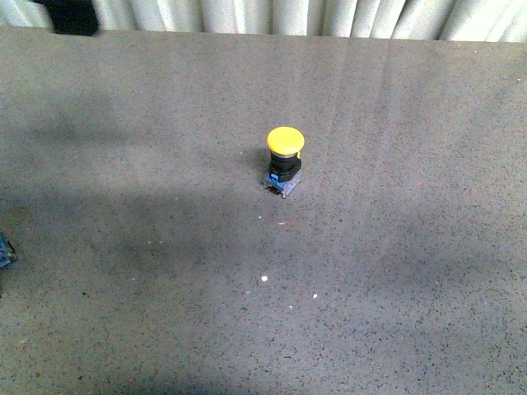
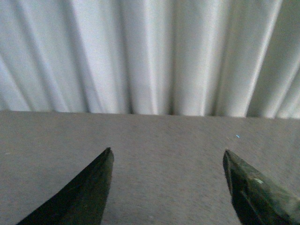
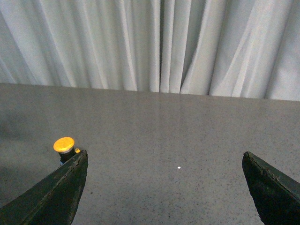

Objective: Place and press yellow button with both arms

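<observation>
The yellow button [image 1: 284,161] stands upright near the middle of the grey table [image 1: 395,271], yellow domed cap on top, black body, blue and grey base. Only my left arm shows in the front view. My right gripper [image 3: 164,159] is open and empty; the button [image 3: 64,146] shows just beyond the tip of one finger [image 3: 70,183], well off the gap between the fingers. My left gripper [image 2: 168,154] is open and empty, with only bare table and curtain ahead; the button is not in that view.
A white pleated curtain [image 1: 272,16] hangs behind the table's far edge. My left gripper shows at the far left corner. A small blue scrap [image 1: 5,249] lies at the left edge. White specks [image 1: 264,279] dot the table.
</observation>
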`<action>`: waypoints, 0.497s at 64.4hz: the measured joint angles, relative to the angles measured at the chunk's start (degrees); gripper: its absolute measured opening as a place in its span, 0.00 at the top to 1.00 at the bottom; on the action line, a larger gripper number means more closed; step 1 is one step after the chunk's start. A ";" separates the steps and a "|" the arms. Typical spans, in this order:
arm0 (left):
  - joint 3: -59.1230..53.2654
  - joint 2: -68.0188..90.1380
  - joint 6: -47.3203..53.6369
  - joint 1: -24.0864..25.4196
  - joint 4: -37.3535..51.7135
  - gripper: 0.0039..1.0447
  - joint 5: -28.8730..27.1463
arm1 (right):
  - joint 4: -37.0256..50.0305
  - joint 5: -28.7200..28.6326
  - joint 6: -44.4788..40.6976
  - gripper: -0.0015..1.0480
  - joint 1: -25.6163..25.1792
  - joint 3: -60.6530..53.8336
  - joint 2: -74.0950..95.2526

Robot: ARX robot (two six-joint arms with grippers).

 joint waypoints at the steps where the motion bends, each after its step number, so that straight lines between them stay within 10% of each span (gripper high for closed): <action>1: -1.22 -0.66 0.00 0.61 0.79 0.42 0.07 | 0.00 -0.02 0.00 0.09 0.00 0.00 0.00; 20: -14.67 -15.58 0.00 7.50 -2.27 0.98 6.93 | 0.00 -0.02 -0.02 0.09 0.00 0.00 0.00; 32: -18.95 -24.57 -0.02 10.49 -7.32 0.99 9.55 | -0.02 -0.09 0.00 0.09 0.00 0.02 0.02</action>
